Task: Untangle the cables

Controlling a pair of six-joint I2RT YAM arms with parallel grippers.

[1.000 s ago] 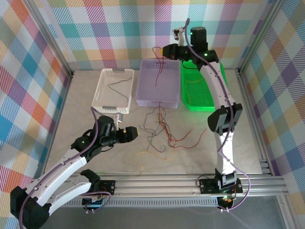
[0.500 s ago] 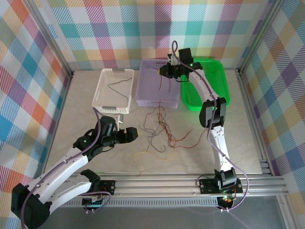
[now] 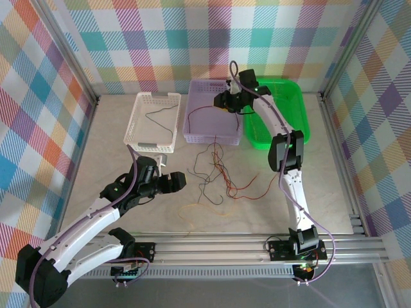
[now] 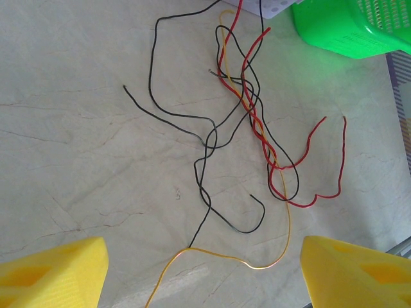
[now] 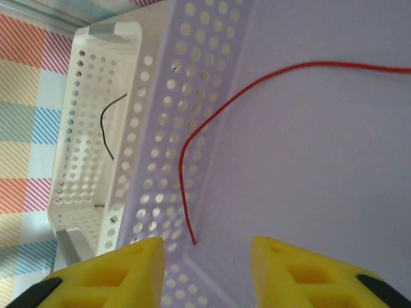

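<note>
The cables form a tangle (image 3: 218, 172) of red, black and yellow wires on the table, in front of the purple basket (image 3: 192, 131). My left gripper (image 3: 177, 181) hovers open just left of it. In the left wrist view the tangle (image 4: 252, 122) lies ahead of the left gripper (image 4: 205, 276), and a yellow wire (image 4: 227, 256) runs between its fingers without touching them. My right gripper (image 3: 221, 101) is open over the purple basket. A single red wire (image 3: 202, 110) lies loose on the basket floor. The red wire's (image 5: 182, 173) end rests just ahead of the right gripper (image 5: 205, 269).
A white basket (image 3: 136, 122) left of the purple one holds one black wire (image 3: 157, 115). A green basket (image 3: 292, 119) stands at the right, behind the right arm. In the right wrist view the purple basket's perforated wall (image 5: 160, 128) separates it from the white basket (image 5: 80, 147).
The right arm came down from high behind the baskets into the purple one. Its gripper opened and let go of the red wire, which now lies flat. The left arm stayed still.
</note>
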